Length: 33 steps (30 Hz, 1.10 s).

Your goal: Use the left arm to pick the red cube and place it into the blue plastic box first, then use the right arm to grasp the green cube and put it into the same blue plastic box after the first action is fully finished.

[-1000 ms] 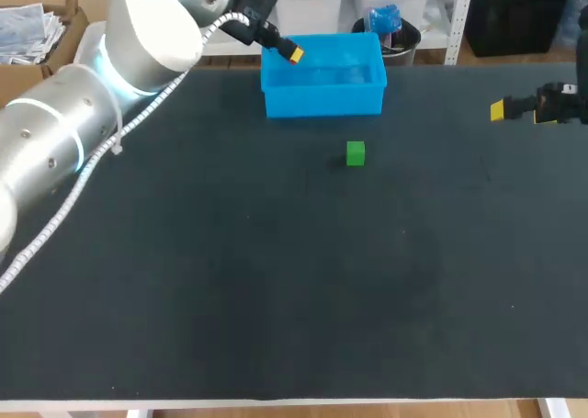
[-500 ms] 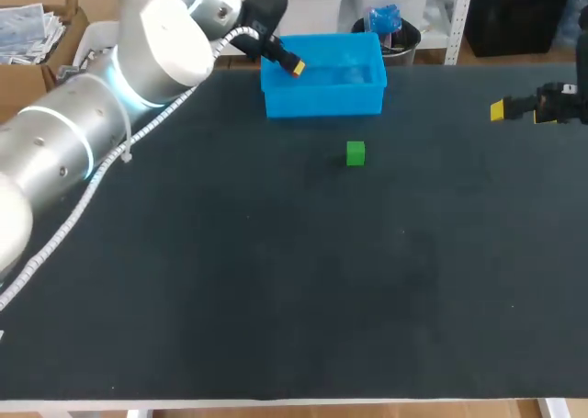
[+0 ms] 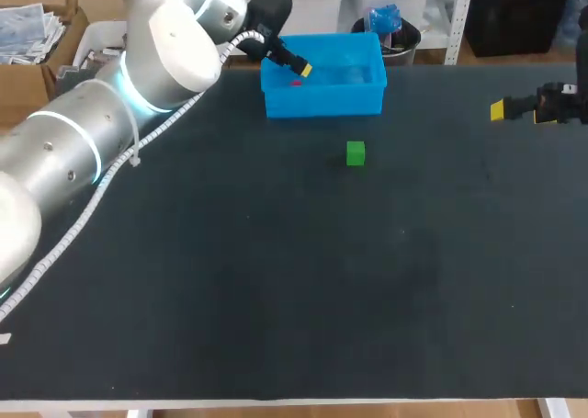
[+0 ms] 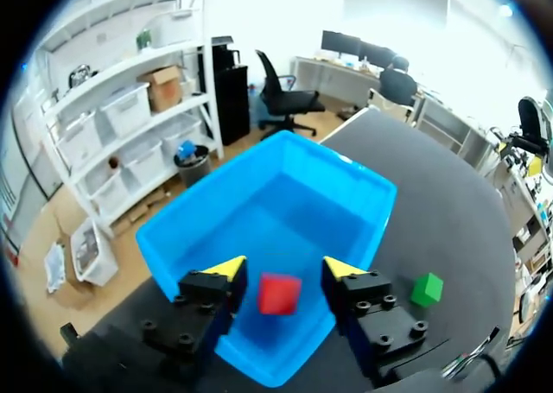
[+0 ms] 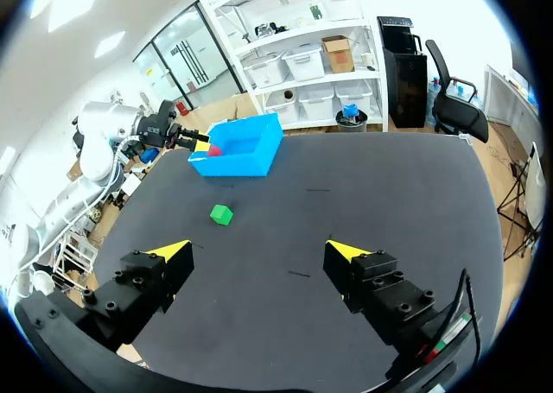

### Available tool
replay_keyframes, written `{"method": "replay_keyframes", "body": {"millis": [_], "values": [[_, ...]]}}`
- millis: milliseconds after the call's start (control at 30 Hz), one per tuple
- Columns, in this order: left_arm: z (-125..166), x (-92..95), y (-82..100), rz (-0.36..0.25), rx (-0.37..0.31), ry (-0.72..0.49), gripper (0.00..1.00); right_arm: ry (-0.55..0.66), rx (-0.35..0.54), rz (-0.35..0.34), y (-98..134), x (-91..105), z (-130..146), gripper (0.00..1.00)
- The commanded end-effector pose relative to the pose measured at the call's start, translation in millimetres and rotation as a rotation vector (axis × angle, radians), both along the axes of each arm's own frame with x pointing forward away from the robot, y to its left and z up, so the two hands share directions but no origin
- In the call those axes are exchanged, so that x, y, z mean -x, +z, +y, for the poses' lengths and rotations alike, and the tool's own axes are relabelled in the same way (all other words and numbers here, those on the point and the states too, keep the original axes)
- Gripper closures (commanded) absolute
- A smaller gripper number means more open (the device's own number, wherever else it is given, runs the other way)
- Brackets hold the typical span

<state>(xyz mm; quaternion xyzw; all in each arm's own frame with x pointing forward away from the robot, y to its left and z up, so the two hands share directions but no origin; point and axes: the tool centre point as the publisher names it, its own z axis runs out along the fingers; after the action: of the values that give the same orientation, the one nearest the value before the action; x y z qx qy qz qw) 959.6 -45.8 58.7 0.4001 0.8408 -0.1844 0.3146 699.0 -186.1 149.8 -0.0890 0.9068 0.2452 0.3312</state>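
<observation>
Comparing with a second ago, the left fingers (image 4: 226, 268) have moved from the rear-left rim of the open blue plastic box (image 3: 322, 101) to a lower spot over its left part. The small red cube (image 4: 279, 293), then at their tips, now shows by itself inside the box. The yellow-tipped fingers stand apart; in the wrist view the cube lies between them with a gap on either side, touching neither. It is a plain matte red block, slightly tilted against the box's blue floor; whether it rests on that floor cannot be told. The small green cube (image 3: 356, 153) sits where it was on the black worktop (image 3: 276, 280), in front of the box and apart from it. The right fingers (image 5: 173, 251) hang spread wide at the worktop's right side, unmoved. Counted: one red cube, one green cube, one box, two arms.
</observation>
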Motion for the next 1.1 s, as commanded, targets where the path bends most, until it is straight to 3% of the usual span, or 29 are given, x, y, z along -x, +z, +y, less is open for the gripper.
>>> {"method": "replay_keyframes", "body": {"millis": [33,300,500,767,967,1100], "values": [[-7.8,-20.3,6.4,0.097,-0.061,-0.059,0.00,0.000,0.001,0.001,-0.3,-0.8,0.5,0.00],[-3.8,-12.7,42.6,0.040,-0.069,-0.055,0.00,0.000,0.001,0.001,-0.3,-0.8,0.5,0.00],[20.3,8.7,65.0,0.016,-0.073,-0.037,0.00,0.000,0.001,0.001,-0.3,-0.8,0.5,0.00],[75.4,64.0,77.0,-0.001,-0.046,-0.011,0.00,0.000,0.001,0.001,-0.3,-0.8,0.5,0.00],[118.1,115.8,76.2,-0.002,-0.023,0.028,0.00,0.000,0.001,0.001,-0.3,-0.8,0.5,0.00],[141.6,148.0,73.2,-0.037,0.016,0.030,0.00,0.000,0.001,0.001,-0.3,-0.8,0.5,0.00]]}}
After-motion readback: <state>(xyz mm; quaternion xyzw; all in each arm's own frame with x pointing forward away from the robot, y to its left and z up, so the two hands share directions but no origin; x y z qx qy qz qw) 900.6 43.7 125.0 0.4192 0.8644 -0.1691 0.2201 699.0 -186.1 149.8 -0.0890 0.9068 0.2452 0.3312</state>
